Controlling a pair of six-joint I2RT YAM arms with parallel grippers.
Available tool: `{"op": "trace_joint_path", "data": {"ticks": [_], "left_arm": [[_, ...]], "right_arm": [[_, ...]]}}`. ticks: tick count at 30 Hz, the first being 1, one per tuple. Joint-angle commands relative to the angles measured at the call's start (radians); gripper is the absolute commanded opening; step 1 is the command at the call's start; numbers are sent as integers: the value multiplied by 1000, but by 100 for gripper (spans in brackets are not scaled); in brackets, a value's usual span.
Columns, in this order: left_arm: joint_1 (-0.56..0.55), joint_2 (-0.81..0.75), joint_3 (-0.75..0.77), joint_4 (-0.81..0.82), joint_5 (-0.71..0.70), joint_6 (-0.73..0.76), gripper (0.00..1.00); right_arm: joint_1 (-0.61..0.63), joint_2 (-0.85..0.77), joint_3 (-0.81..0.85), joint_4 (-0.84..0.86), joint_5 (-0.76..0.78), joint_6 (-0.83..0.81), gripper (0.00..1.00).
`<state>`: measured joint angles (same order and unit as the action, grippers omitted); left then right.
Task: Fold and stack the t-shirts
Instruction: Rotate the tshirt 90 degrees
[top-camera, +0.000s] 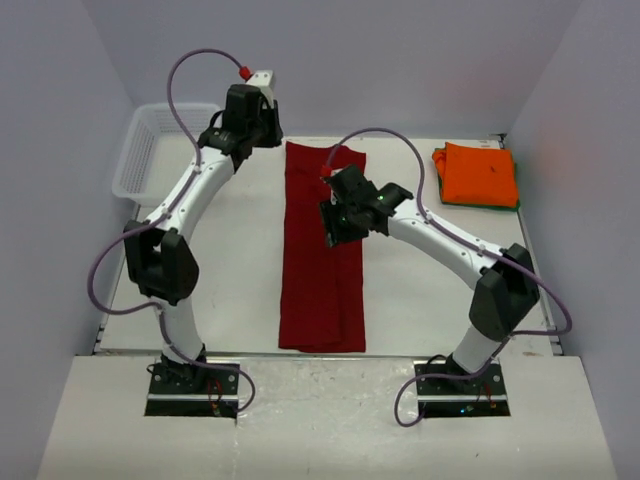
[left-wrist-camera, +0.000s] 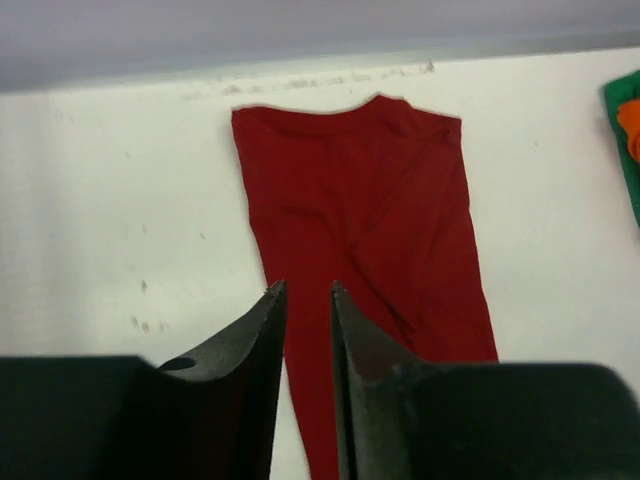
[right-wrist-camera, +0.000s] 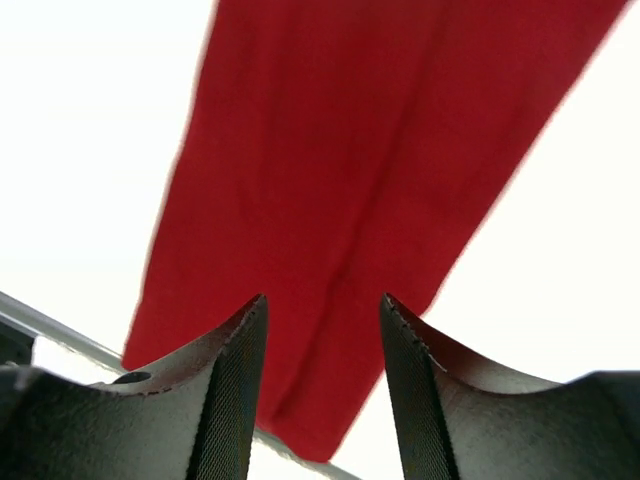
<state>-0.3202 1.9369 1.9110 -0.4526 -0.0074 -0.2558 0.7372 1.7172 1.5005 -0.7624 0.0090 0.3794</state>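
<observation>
The left fingers (left-wrist-camera: 268, 320), parted by a narrow slit and gripping nothing, hang over the left edge of the dark red t-shirt (top-camera: 320, 270) near its far end. The cloth shows through the gap in the left wrist view, but they do not touch it. The right fingers (right-wrist-camera: 240, 345), spread wider and likewise holding nothing, hover above the middle of the same shirt, with red cloth filling the space between them. The dark red t-shirt lies flat on the white table (top-camera: 230, 280), folded lengthwise into a long narrow strip. It runs from almost the table's far edge to almost its near edge, between the left arm (top-camera: 190, 190) and the right arm (top-camera: 450, 240). To the far right of the red shirt, well apart from it, the bright orange t-shirt (top-camera: 478, 172) sits folded into a neat square on top of the green t-shirt (top-camera: 490, 205), of which only a thin edge shows along the near and right sides. To the far left of the red shirt, by the side wall, stands a white mesh basket (top-camera: 140, 150). The left arm crosses its right side, and only its own white mesh shows inside. All three shirts lie on the table, outside the basket.
</observation>
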Motion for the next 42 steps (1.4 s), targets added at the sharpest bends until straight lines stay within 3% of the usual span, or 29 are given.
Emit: {"op": "trace_joint_path", "data": {"ticks": [1, 4, 9, 15, 18, 24, 29, 35, 42], "left_arm": [[-66, -111, -212, -57, -23, -115, 22], [-146, -242, -455, -20, -17, -202, 18], [-320, -514, -813, 3, -52, -305, 22], [-535, -789, -1027, -43, -100, -448, 26], [-633, -835, -1084, -109, -163, -548, 27], [-757, -770, -1146, -138, -285, -703, 28], [-767, -638, -1043, -193, -394, -698, 29], [-776, -512, -998, -241, -375, -680, 31], [-790, -532, -1076, -255, -352, -729, 32]], "right_arm": [[-22, -69, -136, -37, 65, 36, 48], [-22, -137, -279, 6, 45, 82, 47], [-21, -283, -497, 84, -45, 136, 50], [-2, -476, -689, 147, -107, 194, 51], [21, -543, -764, 190, -164, 243, 51], [80, -542, -841, 271, -159, 289, 51], [80, -452, -737, 201, -60, 283, 51], [83, -433, -778, 287, -173, 302, 51], [93, -479, -864, 317, -193, 319, 51]]}}
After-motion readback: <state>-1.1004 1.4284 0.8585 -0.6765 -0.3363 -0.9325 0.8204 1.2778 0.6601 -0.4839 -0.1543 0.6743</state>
